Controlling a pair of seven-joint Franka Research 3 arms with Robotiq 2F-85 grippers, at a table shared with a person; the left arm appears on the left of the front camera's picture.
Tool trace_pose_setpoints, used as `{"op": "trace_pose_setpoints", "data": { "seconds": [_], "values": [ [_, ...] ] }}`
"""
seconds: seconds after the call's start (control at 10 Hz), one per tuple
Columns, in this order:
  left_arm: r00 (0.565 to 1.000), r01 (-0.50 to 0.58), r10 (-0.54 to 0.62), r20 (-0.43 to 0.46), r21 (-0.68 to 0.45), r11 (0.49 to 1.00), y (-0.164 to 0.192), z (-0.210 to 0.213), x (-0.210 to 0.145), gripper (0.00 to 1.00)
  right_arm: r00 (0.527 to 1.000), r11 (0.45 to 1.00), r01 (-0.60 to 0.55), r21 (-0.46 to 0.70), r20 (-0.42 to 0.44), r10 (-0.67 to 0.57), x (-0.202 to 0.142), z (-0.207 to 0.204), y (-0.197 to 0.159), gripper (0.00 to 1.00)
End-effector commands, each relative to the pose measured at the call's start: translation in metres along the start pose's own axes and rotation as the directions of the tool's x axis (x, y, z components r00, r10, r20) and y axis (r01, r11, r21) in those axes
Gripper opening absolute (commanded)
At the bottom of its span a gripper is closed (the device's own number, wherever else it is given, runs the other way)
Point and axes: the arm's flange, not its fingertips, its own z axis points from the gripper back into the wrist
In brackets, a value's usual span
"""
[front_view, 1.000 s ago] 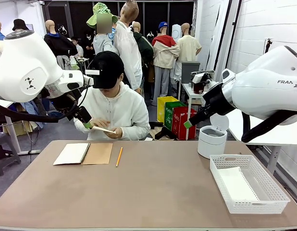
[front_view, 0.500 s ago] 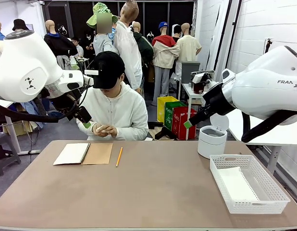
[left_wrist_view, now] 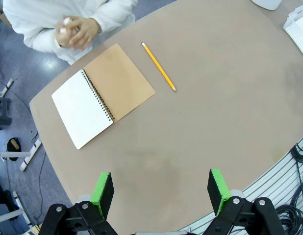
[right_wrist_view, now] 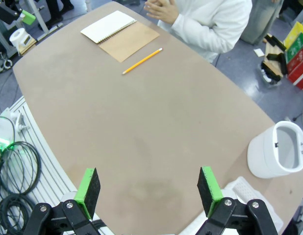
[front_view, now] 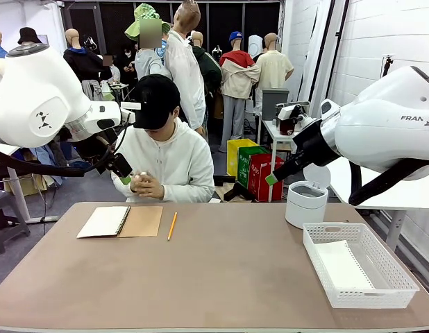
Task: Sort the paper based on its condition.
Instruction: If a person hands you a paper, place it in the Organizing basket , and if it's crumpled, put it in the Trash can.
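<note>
At the far edge the person's hands (front_view: 148,185) are pressed together around a crumpled white paper (left_wrist_view: 66,21), of which small white bits show between the fingers. Another sheet of paper (front_view: 339,267) lies flat inside the white mesh basket (front_view: 360,303) at the right front. My left gripper (left_wrist_view: 161,193) hangs open high above the table's left side, empty; in the front view the left gripper (front_view: 123,177) is just beside the person's hands. My right gripper (right_wrist_view: 147,191) is open and empty too, held high over the table; the front view has the right gripper (front_view: 273,177) up near the bin.
An open spiral notebook (front_view: 120,221) with a brown cover lies at the far left, a yellow pencil (front_view: 172,225) beside it. A white round bin (front_view: 306,203) stands behind the basket. The middle and front of the brown table (front_view: 214,277) are bare.
A second ago the person held a flat sheet; now both hands have closed around it and squeezed it small. Neither arm has moved.
</note>
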Motion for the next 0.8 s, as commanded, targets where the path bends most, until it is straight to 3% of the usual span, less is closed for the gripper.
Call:
{"op": "trace_pose_setpoints", "data": {
  "seconds": [0.0, 0.7],
  "values": [
    [1.0, -0.002, 0.002, 0.007, -0.003, 1.0, 0.0011, 0.0005, 0.0002, 1.0, 1.0, 1.0, 0.0, -0.004, -0.003, 0.0, -0.001, -0.0003, 0.0006, 1.0],
    [1.0, -0.002, 0.002, 0.007, -0.003, 1.0, 0.0011, 0.0005, 0.0002, 1.0, 1.0, 1.0, 0.0, -0.004, -0.003, 0.0, -0.001, -0.0003, 0.0006, 1.0]
  ]
}}
